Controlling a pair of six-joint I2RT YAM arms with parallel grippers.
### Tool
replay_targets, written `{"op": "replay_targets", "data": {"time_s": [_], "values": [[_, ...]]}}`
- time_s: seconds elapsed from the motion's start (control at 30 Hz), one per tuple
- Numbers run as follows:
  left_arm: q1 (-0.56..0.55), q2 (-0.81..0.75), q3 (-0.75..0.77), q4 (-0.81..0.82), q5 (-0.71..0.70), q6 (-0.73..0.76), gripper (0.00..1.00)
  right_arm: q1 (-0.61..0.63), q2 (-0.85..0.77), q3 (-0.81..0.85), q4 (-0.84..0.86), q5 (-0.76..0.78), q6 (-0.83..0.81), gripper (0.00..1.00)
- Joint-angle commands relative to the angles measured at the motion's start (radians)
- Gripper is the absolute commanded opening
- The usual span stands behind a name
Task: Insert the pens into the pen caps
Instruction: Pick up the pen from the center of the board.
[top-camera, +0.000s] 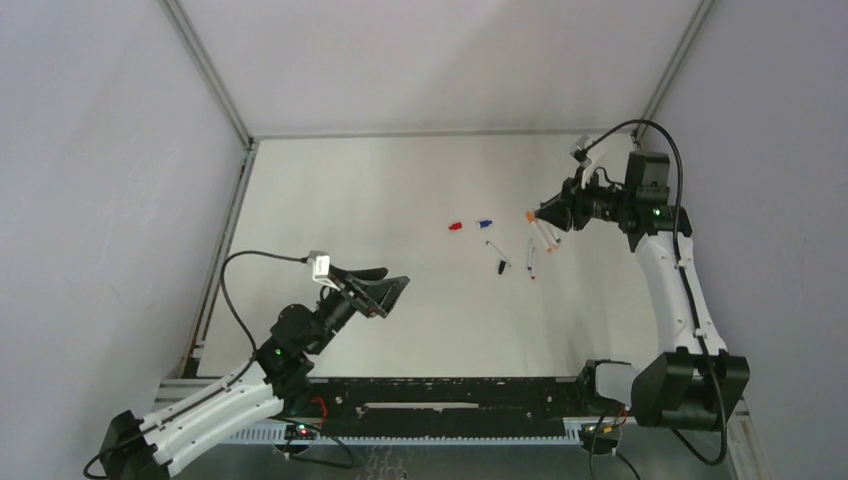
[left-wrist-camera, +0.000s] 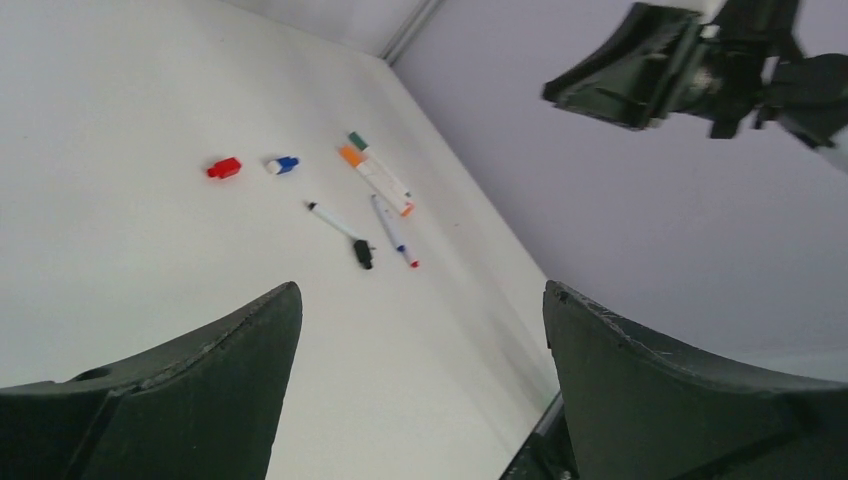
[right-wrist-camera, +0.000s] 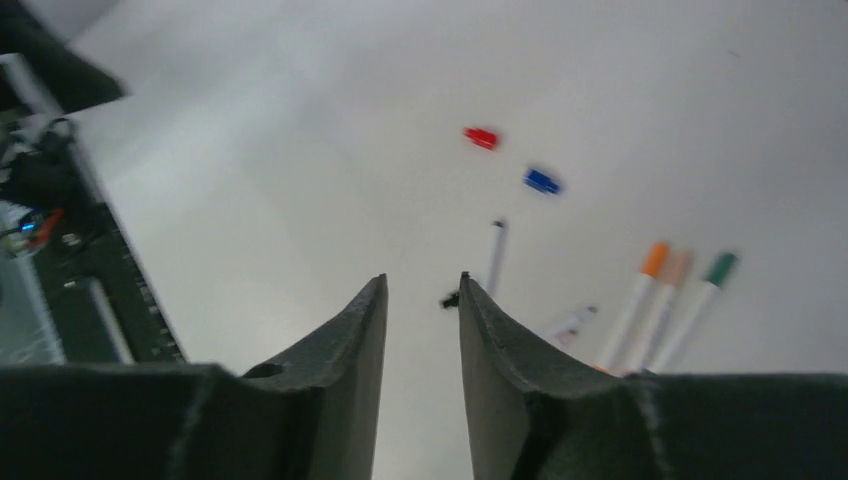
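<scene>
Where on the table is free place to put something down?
Free: the table left of the red cap, beyond the left tool; also the near strip before the pens. Crowded: around the pens, by the right tool.

White bench (top-camera: 380, 200); a red cap (left-wrist-camera: 224, 168), a blue cap (left-wrist-camera: 286, 164), a black cap (left-wrist-camera: 362, 255); white-barrelled pens (left-wrist-camera: 380, 183), two with orange and green ends.

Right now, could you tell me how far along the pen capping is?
Done, apparently: the orange cap and green cap sit on pens. In hand: nothing; left gripper and right gripper are both empty. Still to do: red cap, blue cap and black cap lie loose.
</scene>
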Motion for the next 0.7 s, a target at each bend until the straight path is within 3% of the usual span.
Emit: {"op": "replay_targets", "data": {"time_s": [0.0,0.07,0.17,0.43,0.67], "values": [[0.002,0.073,0.102,-0.057,-0.023,0.110,0.95,-0.002,-0.069,-0.072,0.048,-0.266,-0.041,0.44],[0.005,0.119,0.120,-0.039,-0.018,0.132,0.94,0.001,-0.072,-0.105,0.042,-0.310,-0.056,0.51],[0.005,0.182,0.130,0.018,-0.007,0.141,0.94,0.026,-0.050,-0.116,0.031,-0.265,-0.051,0.52],[0.005,0.272,0.077,0.155,0.000,0.084,0.94,0.213,0.092,-0.116,0.117,0.208,0.076,0.43],[0.008,0.255,0.028,0.195,-0.038,0.068,0.94,0.272,0.219,-0.115,0.195,0.467,0.192,0.39]]}}
